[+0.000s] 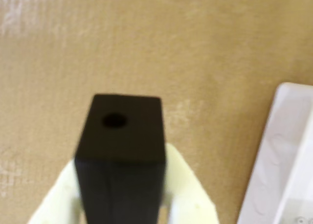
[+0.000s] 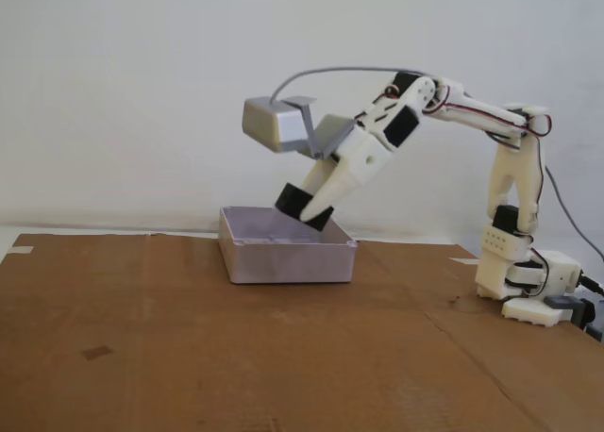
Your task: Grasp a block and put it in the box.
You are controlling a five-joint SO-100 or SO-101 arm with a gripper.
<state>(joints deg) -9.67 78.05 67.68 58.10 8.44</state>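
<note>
Gripper: your gripper (image 2: 311,208) is clamped on the block (image 1: 121,150), white fingers (image 1: 188,185) on both sides of it.
Block: raised just above the box (image 2: 288,259), tilted, in the fixed view.
Box, wrist view: its rim (image 1: 279,155) sits at 4 o'clock from the block.
Surface: brown cardboard (image 2: 236,357) under everything.

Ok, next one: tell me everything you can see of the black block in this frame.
The block is small, matte black and brick-shaped, with a round hole in the end face that the wrist view shows. The gripper is shut on it, a white finger pressed against each long side. In the fixed view the block hangs tilted in the air, clear of the cardboard, just above the rim of the box. In the wrist view the box lies off to the right, so whether the block is truly over it is uncertain.
</note>
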